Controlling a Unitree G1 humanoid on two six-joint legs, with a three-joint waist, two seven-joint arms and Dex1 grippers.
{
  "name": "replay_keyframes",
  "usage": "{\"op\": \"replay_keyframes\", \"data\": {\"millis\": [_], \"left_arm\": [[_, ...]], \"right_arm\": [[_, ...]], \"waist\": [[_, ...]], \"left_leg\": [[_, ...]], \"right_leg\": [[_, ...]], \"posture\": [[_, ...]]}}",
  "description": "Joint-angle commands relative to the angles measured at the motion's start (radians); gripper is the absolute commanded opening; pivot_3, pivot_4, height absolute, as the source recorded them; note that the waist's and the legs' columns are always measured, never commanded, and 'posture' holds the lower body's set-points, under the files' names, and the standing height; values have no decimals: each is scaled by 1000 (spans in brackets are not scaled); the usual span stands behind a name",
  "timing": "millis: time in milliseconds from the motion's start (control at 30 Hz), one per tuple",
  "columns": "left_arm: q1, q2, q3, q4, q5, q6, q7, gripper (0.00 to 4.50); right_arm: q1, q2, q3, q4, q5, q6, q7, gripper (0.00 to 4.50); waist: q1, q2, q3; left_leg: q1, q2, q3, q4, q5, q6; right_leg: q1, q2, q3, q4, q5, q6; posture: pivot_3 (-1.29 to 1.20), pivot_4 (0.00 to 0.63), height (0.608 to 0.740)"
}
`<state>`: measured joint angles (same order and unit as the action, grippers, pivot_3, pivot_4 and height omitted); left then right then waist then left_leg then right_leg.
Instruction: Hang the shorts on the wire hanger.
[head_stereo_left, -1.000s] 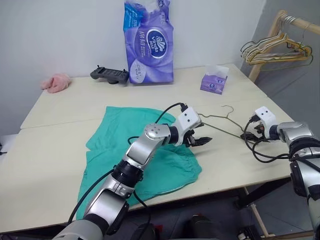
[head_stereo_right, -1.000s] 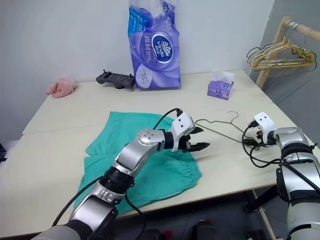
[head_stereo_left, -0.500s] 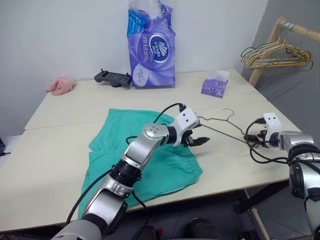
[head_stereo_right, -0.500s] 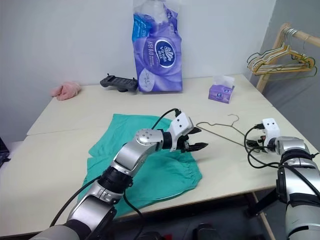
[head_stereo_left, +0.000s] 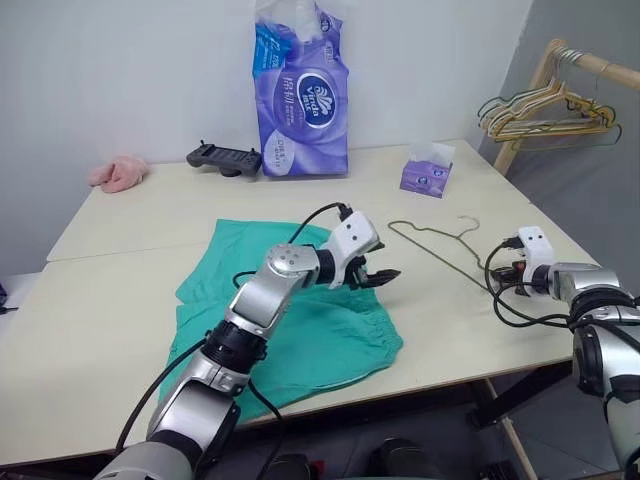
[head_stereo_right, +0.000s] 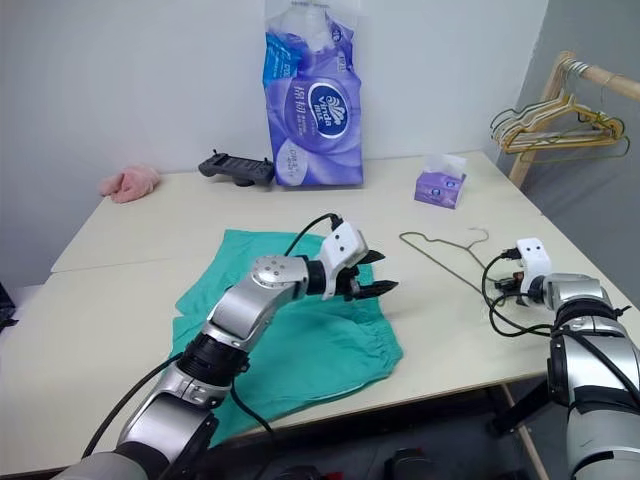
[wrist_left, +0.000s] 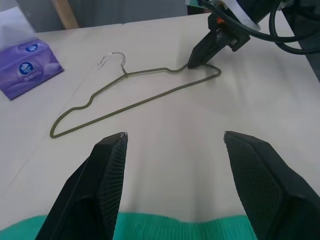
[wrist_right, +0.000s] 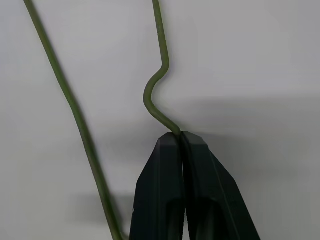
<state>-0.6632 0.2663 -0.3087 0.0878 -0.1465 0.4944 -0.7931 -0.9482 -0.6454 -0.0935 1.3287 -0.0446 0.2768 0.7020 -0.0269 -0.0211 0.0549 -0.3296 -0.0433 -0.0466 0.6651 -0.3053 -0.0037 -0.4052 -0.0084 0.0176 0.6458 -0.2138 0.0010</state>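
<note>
- Shorts (head_stereo_left: 290, 310) lie spread flat on the counter (head_stereo_left: 120, 300), left of the wire hanger (head_stereo_left: 435, 245) and apart from it, nothing threaded yet.
- Left claw (head_stereo_left: 372, 276) hovers over the gathered waistband at the shorts' hanger-side edge, its black fingers (wrist_left: 102, 175) spread wide and empty, pointing toward the hanger.
- Wire hanger rests flat on bare counter; the right claw (wrist_left: 199, 56) is pressed together on the wire at a bend near the hanger's outer corner, farthest from the shorts, so the step in hand looks like securing the hanger.
- Next move, by this reading: lift and steady the hanger while the left claw takes the waistband, then bring cloth and wire together; a thin wire could swivel in a corner pinch.
- Around the hanger: a pink cloth lump (head_stereo_left: 118, 172) far to its left, a black controller (head_stereo_left: 224, 157) and a purple tissue pack (head_stereo_left: 300, 90) behind the shorts, a small tissue box (head_stereo_left: 426, 172) just behind the hook, a cluster of hangers (head_stereo_left: 540, 108) on a rack beyond. Nothing lies between shorts and hanger.
</note>
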Motion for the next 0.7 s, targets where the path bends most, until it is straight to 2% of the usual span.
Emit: {"op": "replay_keyframes", "data": {"millis": [33,100,200,267,500,700], "left_arm": [[-55,-28,90,15,-41,-11,41,3274],[-80,-38,164,32,-95,13,50,3274],[-94,-20,217,22,-137,20,37,3836],[-95,-2,234,7,-154,18,19,4421],[-122,74,265,32,-137,-39,11,4469],[-185,149,260,134,-148,-85,-91,4469]], "right_arm": [[-51,-15,-6,-83,-3,-131,-62,49],[-44,-36,45,-125,-64,-252,-103,49],[-41,-63,82,-178,-101,-366,-113,0],[-40,-83,105,-220,-123,-438,-113,0],[33,-149,176,-419,-177,-647,-53,0],[37,-222,229,-488,-325,-904,-233,0]], "waist": [[0,0,0],[-1,0,0],[-5,0,0],[-5,0,0],[-5,0,0],[-5,0,0]], "left_leg": [[0,0,0,0,0,0],[0,0,0,0,0,0],[0,0,0,-1,0,0],[0,0,0,-1,0,0],[1,0,0,-1,0,0],[1,0,0,0,0,0]], "right_leg": [[0,0,0,0,0,0],[0,0,0,0,0,0],[-1,0,0,0,0,0],[-1,0,0,0,0,0],[-1,0,0,0,0,0],[-2,0,0,0,0,0]], "posture": [[15,0,740],[15,0,740],[-16,1,740],[-19,0,740],[-22,0,740],[-12,0,740]]}}
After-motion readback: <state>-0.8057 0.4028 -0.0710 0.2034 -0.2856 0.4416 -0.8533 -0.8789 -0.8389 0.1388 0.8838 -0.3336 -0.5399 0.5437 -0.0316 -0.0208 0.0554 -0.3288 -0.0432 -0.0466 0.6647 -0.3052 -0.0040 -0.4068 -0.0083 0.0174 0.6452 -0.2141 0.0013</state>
